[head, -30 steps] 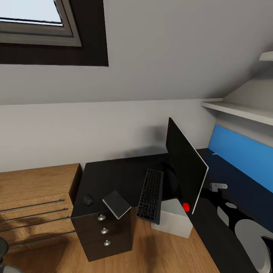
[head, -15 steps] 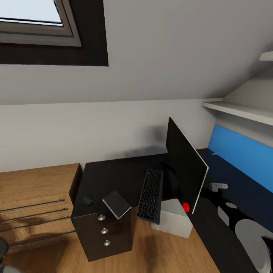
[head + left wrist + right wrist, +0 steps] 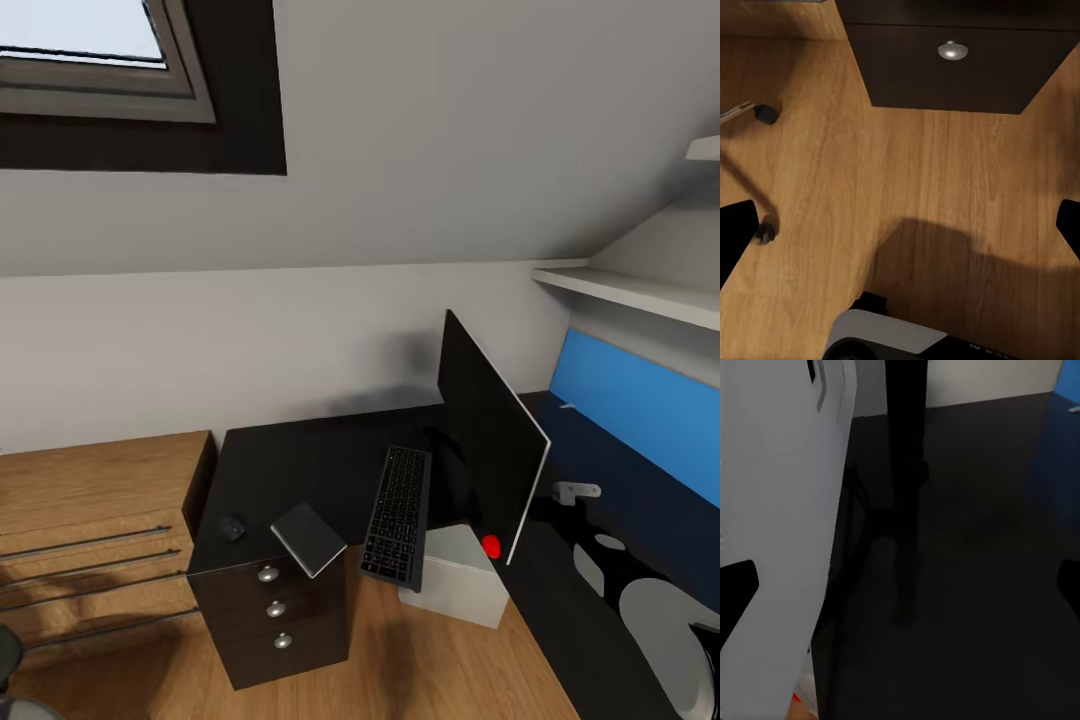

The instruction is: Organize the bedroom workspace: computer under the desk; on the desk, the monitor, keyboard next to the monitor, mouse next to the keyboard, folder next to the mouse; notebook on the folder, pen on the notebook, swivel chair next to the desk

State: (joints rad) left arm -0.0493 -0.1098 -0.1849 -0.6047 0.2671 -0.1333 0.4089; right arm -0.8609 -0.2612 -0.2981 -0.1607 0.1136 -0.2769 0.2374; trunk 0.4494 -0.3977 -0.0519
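Left gripper [image 3: 900, 225]: its two dark fingertips [image 3: 735, 232] sit at opposite edges of the left wrist view, spread wide, with nothing between them but wood floor [image 3: 915, 172]; ahead lies a black drawer front [image 3: 952, 75] with a round silver knob [image 3: 953, 50], and castors of the swivel chair [image 3: 761, 114] show to one side. Right gripper [image 3: 900, 592]: fingertips [image 3: 736, 581] likewise wide apart and holding nothing, poised above the black top of the desk [image 3: 975, 585], beside the thin black stand of the monitor [image 3: 904, 450]. In the head view, nearest at 6 o'clock is the floor, then the drawer stack with three knobs [image 3: 275, 608] at 7 o'clock. On the desk [image 3: 300, 460] edge above it, the notebook [image 3: 308, 538] lies tilted, one corner overhanging the front edge; the mouse [image 3: 232, 527] rests just beside it toward 9 o'clock. The keyboard [image 3: 398, 514] lies toward 3 o'clock of the notebook, its near end projecting past the desk edge above the computer [image 3: 455, 580], which stands on the floor. The monitor [image 3: 490, 440] stands beside the keyboard, seen nearly edge-on, a red dot [image 3: 490, 546] at its lower corner. A light-wood dresser [image 3: 95, 520] sits at 9 o'clock. Farther at 3 o'clock is the blue back panel [image 3: 640, 400], with a white shelf [image 3: 630, 290] above it; a window [image 3: 90, 60] is at 11 o'clock.
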